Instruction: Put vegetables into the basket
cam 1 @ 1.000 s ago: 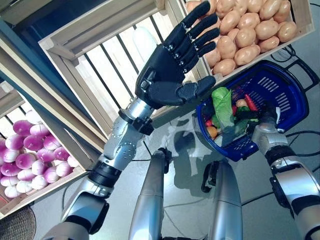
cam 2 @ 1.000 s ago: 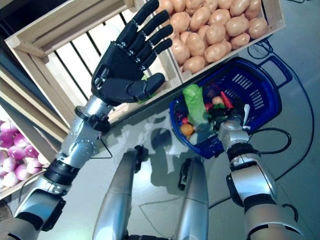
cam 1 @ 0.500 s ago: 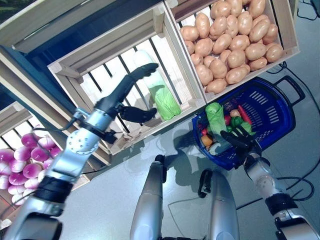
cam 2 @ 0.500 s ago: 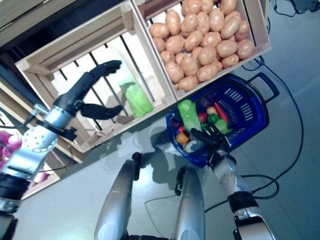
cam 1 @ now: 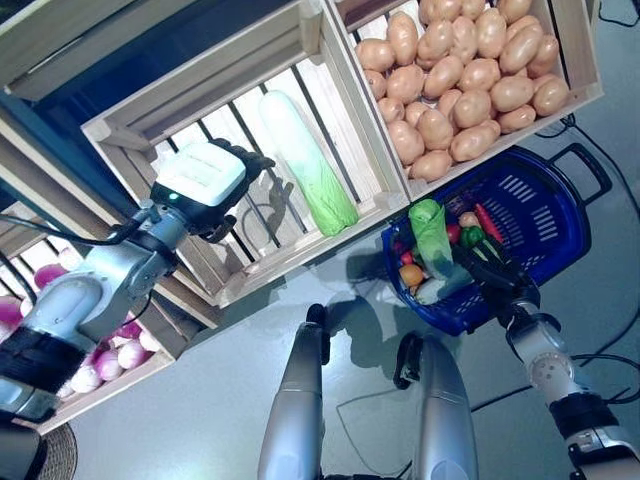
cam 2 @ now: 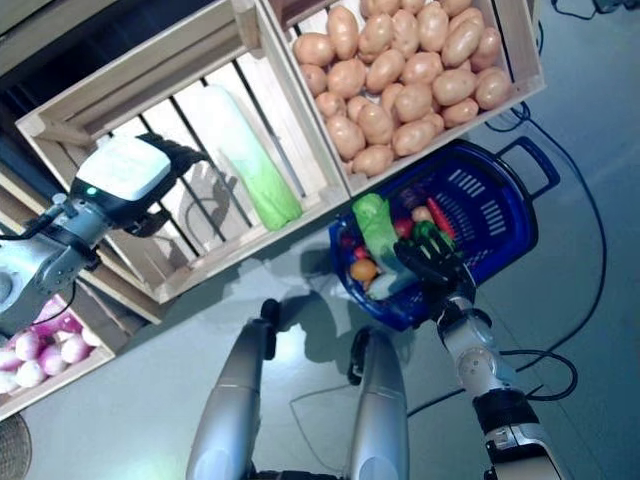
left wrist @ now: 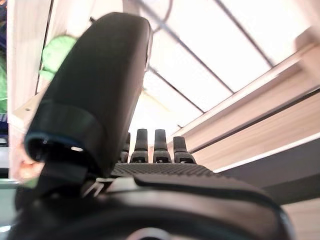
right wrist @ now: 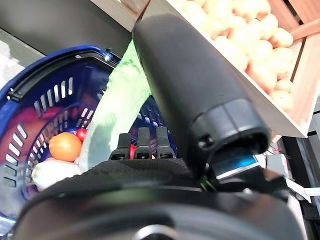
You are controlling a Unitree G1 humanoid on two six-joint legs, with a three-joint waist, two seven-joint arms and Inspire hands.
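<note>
- Hands: left hand is raised at centre left of the frame, reaching into the slatted wooden crate; its fingers are extended and hold nothing
- Long green-and-white vegetable lies in that crate, just right of the left hand, apart from it
- Right hand, lower right, hovers at the near rim of the blue basket; fingers loosely spread, empty
- Basket holds leafy greens, an orange and other vegetables
- Potatoes fill the upper-right crate
</note>
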